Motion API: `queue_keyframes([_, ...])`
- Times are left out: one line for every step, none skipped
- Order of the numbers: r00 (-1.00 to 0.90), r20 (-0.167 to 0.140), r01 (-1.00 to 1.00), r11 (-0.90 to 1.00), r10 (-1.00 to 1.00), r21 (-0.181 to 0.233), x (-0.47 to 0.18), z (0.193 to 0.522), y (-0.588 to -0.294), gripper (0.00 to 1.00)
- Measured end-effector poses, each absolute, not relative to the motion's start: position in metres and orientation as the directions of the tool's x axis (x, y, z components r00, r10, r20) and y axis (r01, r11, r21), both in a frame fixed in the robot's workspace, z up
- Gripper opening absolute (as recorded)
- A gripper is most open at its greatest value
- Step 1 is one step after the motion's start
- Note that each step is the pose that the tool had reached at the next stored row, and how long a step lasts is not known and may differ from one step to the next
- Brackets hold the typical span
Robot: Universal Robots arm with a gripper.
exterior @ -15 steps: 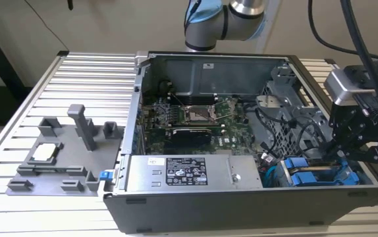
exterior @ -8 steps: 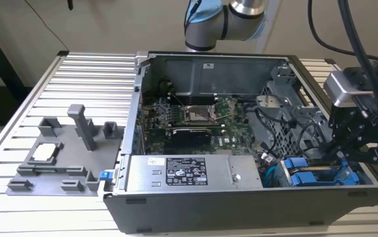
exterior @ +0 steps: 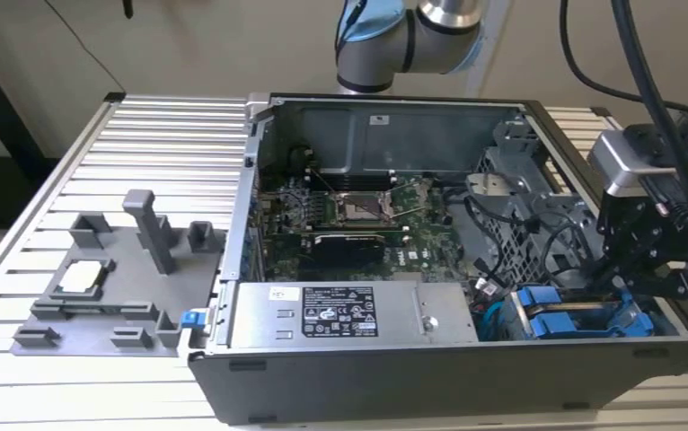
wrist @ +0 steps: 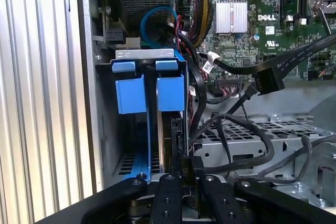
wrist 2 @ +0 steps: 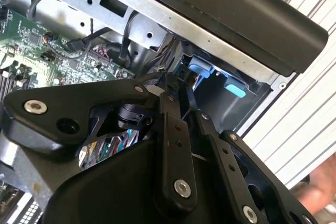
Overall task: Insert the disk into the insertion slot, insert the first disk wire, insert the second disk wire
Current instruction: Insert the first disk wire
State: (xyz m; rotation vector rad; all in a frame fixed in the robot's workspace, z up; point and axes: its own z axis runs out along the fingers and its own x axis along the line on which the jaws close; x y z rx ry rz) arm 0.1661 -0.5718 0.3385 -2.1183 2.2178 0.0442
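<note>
The disk (exterior: 560, 319) sits in its blue carrier (wrist: 170, 92) inside the insertion slot (exterior: 631, 325), at the front corner of the open computer case on the exterior view's right. My gripper (exterior: 646, 280) hangs just above that bay. In the first wrist view its fingertips (wrist: 176, 167) are pressed together on the black plug of a disk wire (wrist: 195, 103), right at the disk's end. That wire curves back toward the motherboard. The second wrist view shows my gripper (wrist 2: 177, 88) closed beside the carrier's blue tabs (wrist 2: 200, 70).
A grey labelled power-supply box (exterior: 332, 314) lies beside the bay, and the motherboard (exterior: 357, 215) lies behind it. Loose black cables (wrist: 247, 129) and a flat black connector (wrist: 268, 80) cross the metal cage next to the gripper. A grey fixture tray (exterior: 104, 287) stands outside the case.
</note>
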Motion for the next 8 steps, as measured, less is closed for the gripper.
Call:
queue_keyframes([-0.045,-0.074,-0.998,0.047,-0.996,-0.03,0.1662,0.3384,-0.5718,0.19])
queue_keyframes([-0.045,-0.074,-0.998,0.047,-0.996,-0.03,0.1662,0.3383,-0.5718,0.19])
queue_keyframes([-0.045,-0.074,-0.998,0.047,-0.996,-0.03,0.1663,0.3382,-0.5718,0.19])
queue_keyframes([-0.045,-0.074,-0.998,0.047,-0.996,-0.029,0.1663,0.3378,-0.572,0.19])
queue_keyframes([-0.045,-0.074,-0.999,0.047,-0.996,-0.026,0.1665,0.3373,-0.572,0.19])
queue_keyframes([-0.045,-0.074,-0.999,0.047,-0.996,-0.024,0.1664,0.3368,-0.572,0.19])
queue_keyframes([-0.045,-0.073,-0.999,0.047,-0.996,-0.022,0.1664,0.3362,-0.5722,0.19])
queue_keyframes([-0.045,-0.073,-0.999,0.047,-0.996,-0.021,0.1664,0.3355,-0.5723,0.19])
